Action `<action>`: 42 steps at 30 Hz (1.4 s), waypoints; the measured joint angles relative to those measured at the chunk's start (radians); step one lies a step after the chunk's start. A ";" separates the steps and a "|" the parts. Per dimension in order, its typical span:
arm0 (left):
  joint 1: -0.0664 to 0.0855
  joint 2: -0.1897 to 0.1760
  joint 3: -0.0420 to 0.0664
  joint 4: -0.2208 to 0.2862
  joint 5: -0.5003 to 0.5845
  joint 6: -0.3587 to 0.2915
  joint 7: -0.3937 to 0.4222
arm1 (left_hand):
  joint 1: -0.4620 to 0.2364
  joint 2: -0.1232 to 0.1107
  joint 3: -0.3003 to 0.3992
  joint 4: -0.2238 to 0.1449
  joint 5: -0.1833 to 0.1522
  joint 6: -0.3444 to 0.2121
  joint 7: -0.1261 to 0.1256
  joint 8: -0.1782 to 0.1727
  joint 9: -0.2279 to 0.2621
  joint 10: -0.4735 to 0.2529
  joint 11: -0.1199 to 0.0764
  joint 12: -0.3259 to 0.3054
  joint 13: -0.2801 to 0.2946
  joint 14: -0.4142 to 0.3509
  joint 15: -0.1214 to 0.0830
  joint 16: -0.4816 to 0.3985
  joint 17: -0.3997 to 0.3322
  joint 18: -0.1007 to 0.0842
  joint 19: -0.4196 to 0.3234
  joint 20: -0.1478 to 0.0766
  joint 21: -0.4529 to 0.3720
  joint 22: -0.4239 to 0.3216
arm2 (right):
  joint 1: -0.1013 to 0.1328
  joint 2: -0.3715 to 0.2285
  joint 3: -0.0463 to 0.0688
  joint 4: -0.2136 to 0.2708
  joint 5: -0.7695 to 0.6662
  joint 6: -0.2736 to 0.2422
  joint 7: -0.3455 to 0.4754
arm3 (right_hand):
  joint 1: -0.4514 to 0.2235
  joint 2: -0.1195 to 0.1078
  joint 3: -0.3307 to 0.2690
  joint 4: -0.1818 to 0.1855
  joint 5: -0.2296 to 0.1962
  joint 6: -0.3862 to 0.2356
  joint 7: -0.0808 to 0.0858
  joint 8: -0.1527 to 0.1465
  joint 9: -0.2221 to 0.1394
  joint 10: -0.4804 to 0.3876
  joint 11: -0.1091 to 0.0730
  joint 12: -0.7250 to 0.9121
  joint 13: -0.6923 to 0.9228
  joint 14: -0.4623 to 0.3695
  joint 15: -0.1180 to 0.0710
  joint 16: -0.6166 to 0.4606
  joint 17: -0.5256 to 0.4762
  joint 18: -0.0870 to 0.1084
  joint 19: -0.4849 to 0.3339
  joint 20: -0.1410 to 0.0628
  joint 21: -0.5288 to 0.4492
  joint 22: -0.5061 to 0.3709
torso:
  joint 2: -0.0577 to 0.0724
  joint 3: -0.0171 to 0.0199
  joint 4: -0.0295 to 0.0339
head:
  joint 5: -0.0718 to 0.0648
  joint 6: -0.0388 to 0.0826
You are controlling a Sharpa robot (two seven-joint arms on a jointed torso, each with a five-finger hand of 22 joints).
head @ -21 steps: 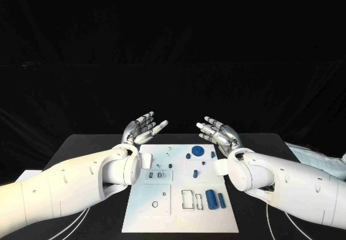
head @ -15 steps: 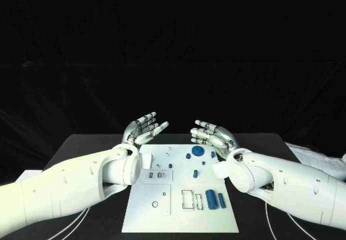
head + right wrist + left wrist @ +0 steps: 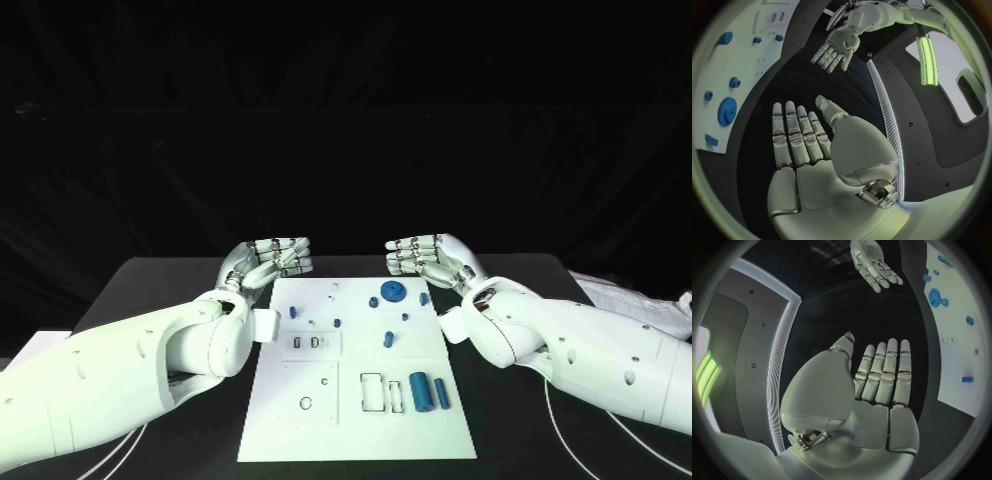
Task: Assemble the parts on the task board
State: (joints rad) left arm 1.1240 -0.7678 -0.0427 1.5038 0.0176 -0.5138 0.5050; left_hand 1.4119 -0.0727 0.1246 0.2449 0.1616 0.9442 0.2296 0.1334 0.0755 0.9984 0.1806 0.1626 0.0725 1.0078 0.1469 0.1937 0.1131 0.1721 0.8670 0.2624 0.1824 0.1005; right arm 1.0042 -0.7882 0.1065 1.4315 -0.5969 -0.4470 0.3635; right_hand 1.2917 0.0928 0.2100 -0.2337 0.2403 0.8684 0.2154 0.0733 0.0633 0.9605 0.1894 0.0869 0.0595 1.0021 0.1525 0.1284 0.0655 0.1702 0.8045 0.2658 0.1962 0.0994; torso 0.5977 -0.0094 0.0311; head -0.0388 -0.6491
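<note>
The task board (image 3: 361, 400) lies flat in the middle of the black table (image 3: 159, 285), its long side running from near to far, so both arms can reach over it from either flank. Most of the blue parts sit on its right half: a large blue gear (image 3: 392, 291) at the far end with a smaller round piece (image 3: 375, 302) just beside it, a slim upright peg (image 3: 387, 340) in the middle, and a thick blue cylinder (image 3: 420, 392) lying near the right edge at the near end, with a thinner blue bar (image 3: 441, 396) just to its right. Beside these you see empty rectangular outlines (image 3: 374, 392), which I read as the seats the loose pieces are meant for. On the left half, small slots and an oval hole (image 3: 306, 403) wait unfilled.

Neither hand touches anything. Your left hand (image 3: 268, 260) hovers beyond the far left corner of the board, palm turned inward; your right hand (image 3: 426, 257) mirrors it at the far right corner. The wrist views show both with fingers partly bent and side by side, holding nothing. I judge this to be a ready pose, kept clear of the board so the head camera sees every part, with no piece chosen yet.
</note>
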 measured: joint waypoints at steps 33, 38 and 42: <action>0.005 -0.117 0.027 0.247 0.127 0.110 -0.037 | -0.009 0.018 -0.020 -0.013 0.000 0.020 -0.007 -0.004 -0.007 0.027 -0.007 -0.018 -0.004 0.029 -0.009 -0.009 0.004 0.000 0.024 -0.010 0.000 -0.010 | 0.074 0.030 0.056 -0.017 -1.110 0.211 -0.522 | -0.024 -0.182 0.093 0.099 -0.076 0.217 -0.079 -0.006 0.006 0.217 -0.111 -0.018 0.007 0.466 -0.147 0.370 0.303 0.000 0.365 -0.176 0.364 0.165 | 0.129 -0.0160 0.0587 | -0.066 0.033; 0.006 -0.121 0.029 0.257 0.131 0.114 -0.040 | -0.009 0.018 -0.020 -0.013 0.000 0.020 -0.007 -0.004 -0.008 0.027 -0.007 -0.018 -0.004 0.029 -0.009 -0.014 0.004 0.000 0.027 -0.012 0.000 -0.010 | 0.079 0.032 0.056 -0.015 -1.148 0.241 -0.547 | -0.010 -0.196 0.112 0.135 -0.070 0.219 -0.082 -0.006 0.006 0.198 -0.111 -0.018 0.005 0.466 -0.147 0.503 0.401 0.000 0.370 -0.180 0.432 0.205 | 0.138 -0.0173 0.0654 | -0.071 0.034; 0.007 -0.122 0.030 0.259 0.133 0.116 -0.041 | -0.009 0.018 -0.022 -0.016 0.000 0.020 -0.007 -0.008 -0.008 0.027 -0.007 -0.018 -0.005 0.029 -0.009 -0.015 0.004 0.000 0.027 -0.012 0.000 -0.011 | 0.083 0.035 0.056 -0.014 -1.163 0.261 -0.558 | 0.000 -0.206 0.124 0.159 -0.070 0.220 -0.083 -0.006 0.006 0.193 -0.106 -0.018 0.004 0.466 -0.147 0.659 0.554 0.000 0.371 -0.178 0.478 0.234 | 0.144 -0.0181 0.0692 | -0.075 0.035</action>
State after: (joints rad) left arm 1.1308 -0.8901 -0.0128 1.7624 0.1510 -0.3982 0.4636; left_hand 1.4024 -0.0552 0.1023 0.2285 0.1615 0.9645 0.2226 0.1257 0.0676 1.0256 0.1732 0.1451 0.0680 1.0368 0.1378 0.1792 0.1167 0.1716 0.8935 0.2502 0.1821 0.0891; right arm 1.0873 -0.7536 0.1621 1.4178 -1.7594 -0.1858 -0.1943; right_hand 1.2920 -0.1130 0.3338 -0.0752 0.1706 1.0886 0.1326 0.0671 0.0688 1.1532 0.0834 0.0687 0.0632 1.4685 0.0053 0.7872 0.6194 0.1701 1.1759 0.0874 0.6746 0.3337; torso 0.7415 -0.0275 0.1003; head -0.1143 -0.6145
